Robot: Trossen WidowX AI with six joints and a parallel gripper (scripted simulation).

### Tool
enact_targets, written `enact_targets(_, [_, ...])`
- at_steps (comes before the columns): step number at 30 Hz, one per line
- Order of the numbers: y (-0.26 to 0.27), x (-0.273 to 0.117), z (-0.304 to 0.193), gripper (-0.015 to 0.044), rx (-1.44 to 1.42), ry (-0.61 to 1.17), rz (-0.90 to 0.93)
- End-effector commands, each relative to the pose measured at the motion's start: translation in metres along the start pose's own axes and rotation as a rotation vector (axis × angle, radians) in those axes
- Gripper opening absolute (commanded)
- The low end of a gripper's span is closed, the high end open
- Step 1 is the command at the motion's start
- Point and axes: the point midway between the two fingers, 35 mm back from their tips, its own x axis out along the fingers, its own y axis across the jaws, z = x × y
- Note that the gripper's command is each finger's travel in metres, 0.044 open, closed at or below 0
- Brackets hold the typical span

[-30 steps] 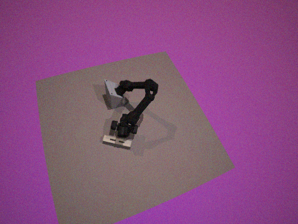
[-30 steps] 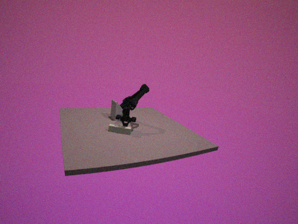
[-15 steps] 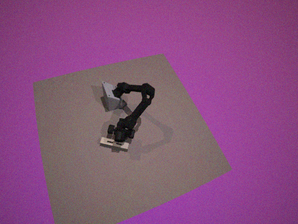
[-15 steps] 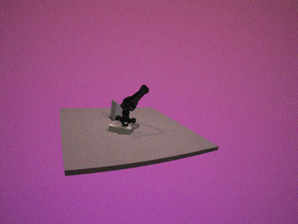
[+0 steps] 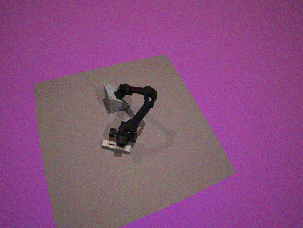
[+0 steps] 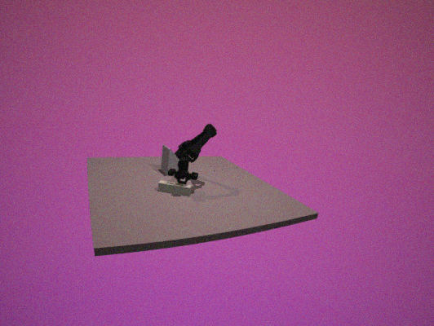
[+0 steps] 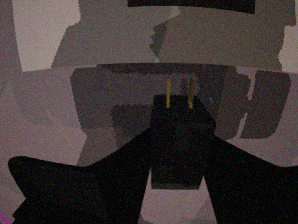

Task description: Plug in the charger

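Note:
The charger (image 7: 181, 145) is a black block with two thin brass prongs that point up the wrist view, both in plain sight. My gripper (image 7: 174, 135) is shut on the charger, one dark finger at each side of it. The pale power strip (image 5: 106, 145) (image 6: 166, 187) (image 7: 45, 35) lies on the table below the gripper. In the wrist view the strip crosses the top, with a dark outlet slot at the top edge, beyond the prong tips. In the top view one dark outlet shows; the gripper head covers the strip's other part. The charger is hidden in that view.
The brownish-grey table top (image 5: 171, 182) (image 6: 139, 224) bears the strip and the arm. A grey angled block (image 5: 114, 104) (image 6: 166, 160) stands behind the strip at the arm's base. The arm (image 5: 142, 112) (image 6: 197, 143) rises above and behind the strip and casts shadows on the table.

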Motion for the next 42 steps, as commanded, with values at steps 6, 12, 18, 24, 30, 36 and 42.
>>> enact_targets(6, [0.0011,0.0,0.0003,0.0,0.005,0.002,0.005])
enact_targets(12, [0.0014,-0.0002,0.0021,0.0,0.005,0.002,0.005])
enact_targets(18, [0.0018,-0.0005,0.0039,0.0,0.005,0.002,0.005])
enact_targets(24, [0.002,-0.0008,0.0054,0.0,0.005,0.002,0.005])
enact_targets(30, [0.0021,-0.0011,0.0069,0.0,0.005,0.002,0.005])
enact_targets(36, [0.002,-0.0013,0.0083,0.0,0.005,0.002,0.005])
enact_targets(42, [0.0019,-0.0014,0.0085,0.0,0.005,0.002,0.005])
